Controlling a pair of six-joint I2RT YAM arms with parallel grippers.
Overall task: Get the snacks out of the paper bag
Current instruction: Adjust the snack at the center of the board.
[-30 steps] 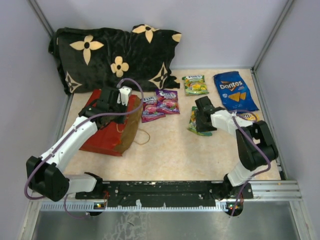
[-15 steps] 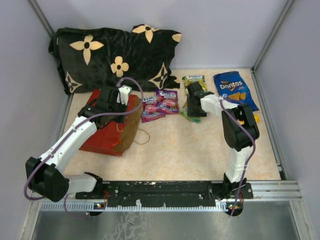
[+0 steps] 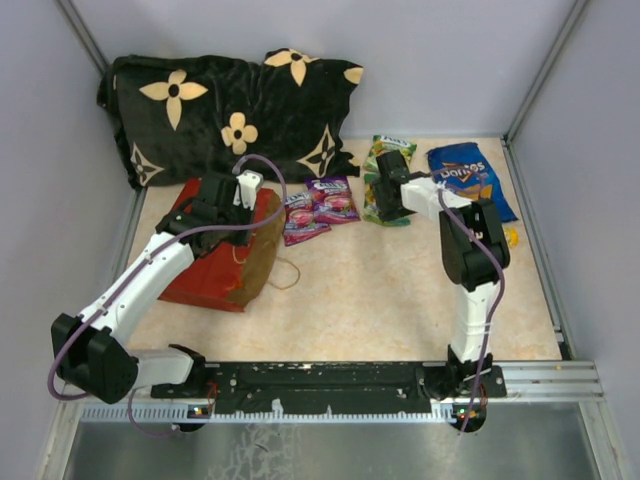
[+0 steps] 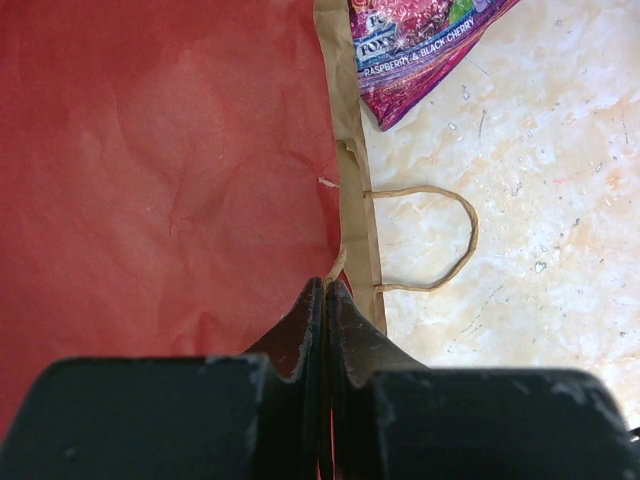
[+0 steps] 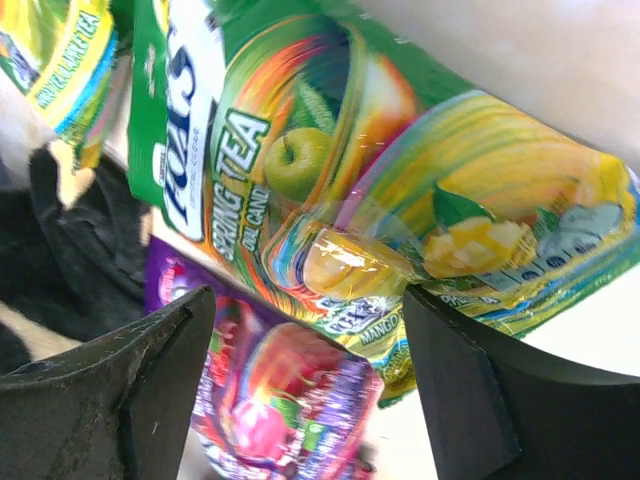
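The black flower-patterned pillow [image 3: 230, 110] lies beyond the left pincer [image 4: 325, 290], against the back wall. Directly under that pincer the red paper shopping bag [image 3: 215, 270] rests on its side. The pincer's fingers are pressed together and pinch one of the bag's tan cord handles near the rim. The blue Doritos chip bag [image 3: 470, 182] lies flat just right of the right pincer [image 5: 310, 320], and two purple candy pouches [image 3: 335, 200] lie between the pincers. The right pincer's fingers stand wide apart over a green Fox's candy pouch [image 5: 330, 200]; a second green pouch [image 5: 60, 50] shows beyond it. A tan cord handle [image 4: 440, 240] loops just right of the left fingertips.
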